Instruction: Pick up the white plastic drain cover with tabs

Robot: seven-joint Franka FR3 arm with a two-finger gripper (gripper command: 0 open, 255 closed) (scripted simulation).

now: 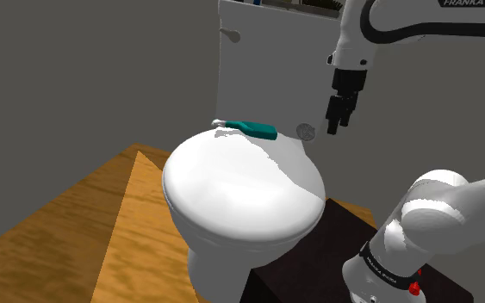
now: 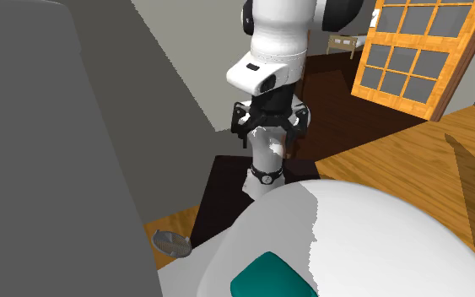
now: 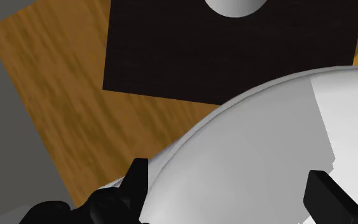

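Note:
The drain cover [image 1: 305, 131] is a small round grey-white disc lying at the back of the toilet, beside the tank. In the second exterior view, the drain cover [image 2: 172, 243] shows a fine grid on its face. My black gripper [image 1: 337, 123] hangs in the air above and just to the shoulder view's right of it, not touching it. The gripper [image 2: 269, 126] is open, and in the wrist view the gripper [image 3: 231, 181] has its two fingers [image 3: 137, 180] wide apart over the white toilet lid [image 3: 254, 159], with nothing between them.
A teal-handled object [image 1: 253, 129] lies across the rear of the toilet lid [image 1: 240, 189]. The white tank [image 1: 266, 60] rises right behind. The dark stand top [image 1: 352, 224] adjoins the toilet. Wooden floor [image 1: 77, 215] and a grey wall [image 2: 41, 152] surround it.

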